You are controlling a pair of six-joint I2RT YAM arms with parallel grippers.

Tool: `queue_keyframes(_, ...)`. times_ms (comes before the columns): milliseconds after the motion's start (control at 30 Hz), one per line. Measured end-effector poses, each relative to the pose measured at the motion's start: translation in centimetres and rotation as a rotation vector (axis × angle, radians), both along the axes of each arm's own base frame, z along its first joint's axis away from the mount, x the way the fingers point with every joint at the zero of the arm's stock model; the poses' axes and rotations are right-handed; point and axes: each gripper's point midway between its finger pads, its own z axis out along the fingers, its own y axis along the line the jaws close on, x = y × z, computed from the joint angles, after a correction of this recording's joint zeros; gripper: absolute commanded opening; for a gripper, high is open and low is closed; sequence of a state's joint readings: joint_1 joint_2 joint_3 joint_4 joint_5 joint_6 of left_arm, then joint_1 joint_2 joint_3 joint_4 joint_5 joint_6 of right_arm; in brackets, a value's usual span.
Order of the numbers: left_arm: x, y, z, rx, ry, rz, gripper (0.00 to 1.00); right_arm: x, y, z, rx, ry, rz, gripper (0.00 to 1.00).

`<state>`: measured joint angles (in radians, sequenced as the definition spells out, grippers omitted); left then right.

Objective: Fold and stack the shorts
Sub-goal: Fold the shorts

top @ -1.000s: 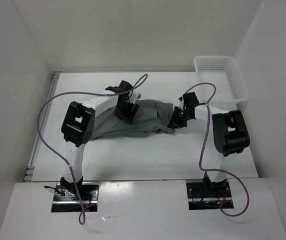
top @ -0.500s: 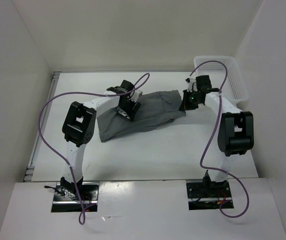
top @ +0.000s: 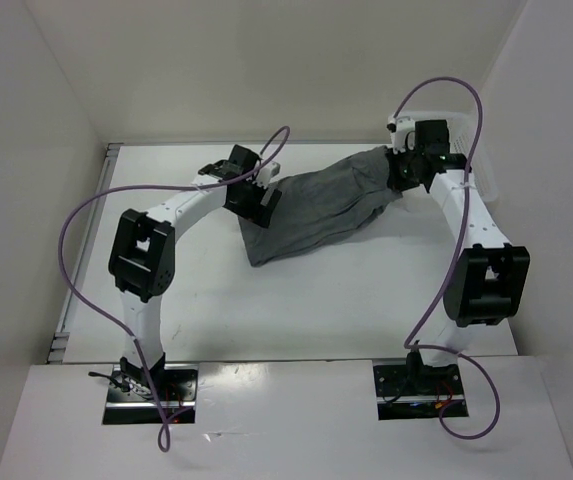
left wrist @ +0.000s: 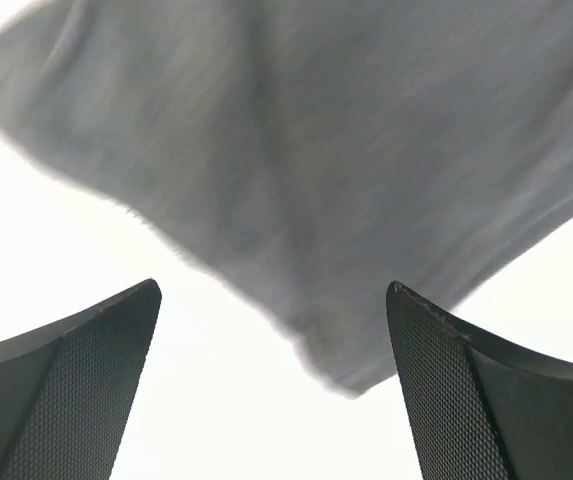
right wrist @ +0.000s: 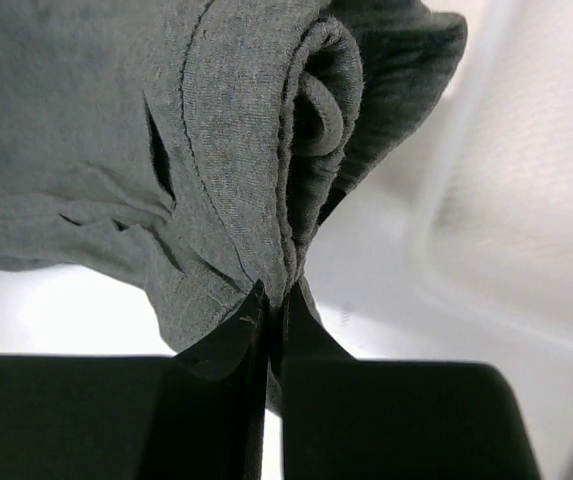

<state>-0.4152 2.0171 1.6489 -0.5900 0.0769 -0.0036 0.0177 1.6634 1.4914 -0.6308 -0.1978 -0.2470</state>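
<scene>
The black two-finger left gripper (left wrist: 271, 290) is spread wide, with nothing caught between its textured pads (left wrist: 86, 400). The right gripper (right wrist: 272, 298) is pinched tight on a fold of the soft mid-grey fabric shorts (right wrist: 96, 130) just ahead of its tips, and its arm is stretched far forward.

The shorts (top: 316, 205) stretch over the worktop (top: 316, 300) between the two claws. Their right end sits pinched in the tip of the right claw (top: 403, 178), the cloth trailing away to that claw's left. The basket (top: 486, 185) stands just to its right. The left claw (top: 256, 205) hangs over the shorts' left part, with cloth ahead of its parted fingers.
</scene>
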Motion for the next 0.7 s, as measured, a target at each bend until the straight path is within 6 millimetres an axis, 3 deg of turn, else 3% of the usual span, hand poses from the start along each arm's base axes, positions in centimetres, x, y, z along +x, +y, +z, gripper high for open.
queue_keyframes(133,1.2,2.2,-2.5,0.021,0.051,0.051,1.00,1.6,-0.6,3.3,-0.099,-0.093,0.012,0.00)
queue_keyframes(200,2.3,3.2,-4.3,0.028,0.084,0.079,1.00,2.1,0.4,4.4,-0.155,-0.128,0.039,0.00)
queue_keyframes(267,3.3,4.1,-6.2,0.028,0.114,0.092,1.00,2.4,2.8,4.5,-0.197,-0.144,0.095,0.00)
queue_keyframes(367,5.0,4.0,-5.0,-0.039,0.097,0.100,1.00,2.1,7.4,3.4,-0.250,-0.141,0.206,0.00)
queue_keyframes(533,4.9,2.5,-5.0,-0.141,0.141,0.051,1.00,0.7,14.1,0.3,-0.340,-0.109,0.384,0.00)
queue_keyframes(633,5.7,1.3,-5.2,-0.180,0.147,0.028,0.88,0.0,17.2,-1.0,-0.371,-0.101,0.462,0.00)
queue_keyframes(700,6.1,0.8,-5.2,-0.202,0.149,0.017,0.70,-0.3,19.3,-1.3,-0.384,-0.110,0.502,0.00)
